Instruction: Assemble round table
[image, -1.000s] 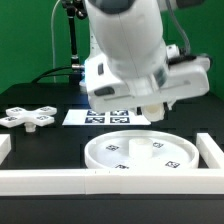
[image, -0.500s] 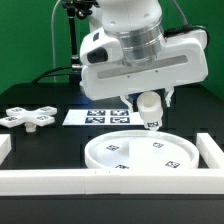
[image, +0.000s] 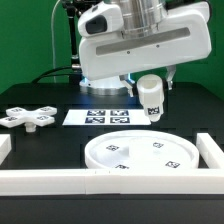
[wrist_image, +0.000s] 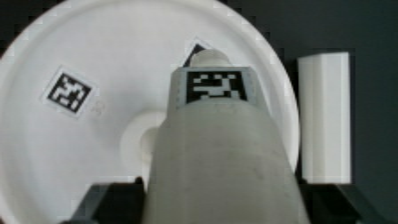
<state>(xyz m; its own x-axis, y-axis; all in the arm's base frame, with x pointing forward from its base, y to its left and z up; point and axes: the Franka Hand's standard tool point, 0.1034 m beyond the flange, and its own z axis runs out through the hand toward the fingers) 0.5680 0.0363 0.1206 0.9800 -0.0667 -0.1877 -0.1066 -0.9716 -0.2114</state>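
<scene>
My gripper (image: 150, 82) is shut on the short white cylinder leg (image: 151, 98), which hangs tilted in the air above the far part of the large rimmed round disc (image: 140, 155). In the wrist view the leg (wrist_image: 217, 140) fills the middle between the dark fingers (wrist_image: 118, 200), with a tag on its end, and the disc (wrist_image: 107, 70) lies beneath it. The white cross-shaped base (image: 27, 117) lies on the table at the exterior view's left, apart from the rest.
The marker board (image: 100, 117) lies flat behind the disc. White border rails run along the front (image: 60, 180) and the exterior view's right (image: 212, 155); one rail shows in the wrist view (wrist_image: 331, 110). The table is black.
The arm has risen and turned, lifting the leg clear above the disc. The disc and cross base have not moved.
</scene>
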